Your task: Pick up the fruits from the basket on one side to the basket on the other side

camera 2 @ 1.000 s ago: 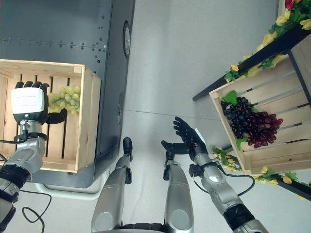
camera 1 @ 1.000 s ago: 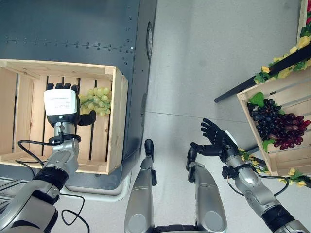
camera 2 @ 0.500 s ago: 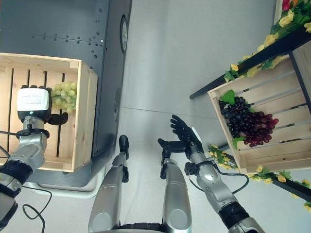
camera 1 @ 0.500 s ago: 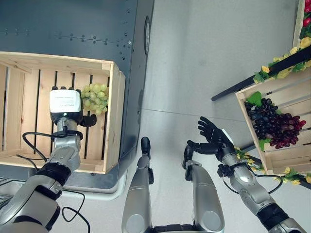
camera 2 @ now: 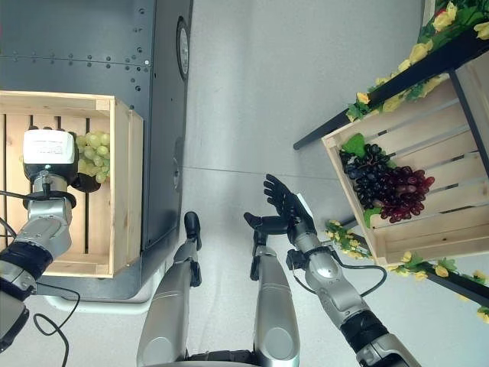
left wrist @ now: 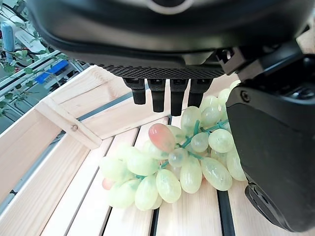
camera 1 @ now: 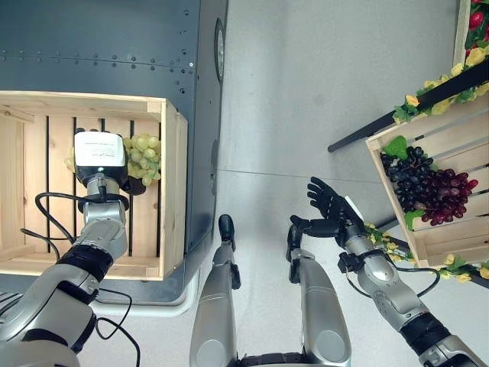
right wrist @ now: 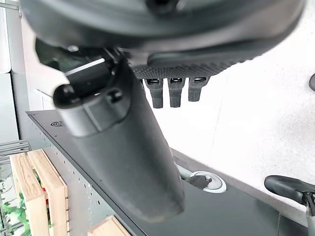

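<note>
A bunch of green grapes lies on the slats of the wooden crate at the left. My left hand hovers right over the bunch. Its fingers reach straight out above the grapes and its thumb stands beside them, open and not closed round anything. A bunch of dark purple and red grapes with green leaves lies in the tilted wooden crate at the right. My right hand hangs open over the grey floor, left of that crate and holding nothing.
The left crate rests on a dark metal cabinet. A black bar and garlands of yellow flowers and leaves border the right crate. Grey floor lies between the two crates.
My left hand has come down over the green grapes, which it was beside before. The right hand holds its pose. The camera has shifted a little.
</note>
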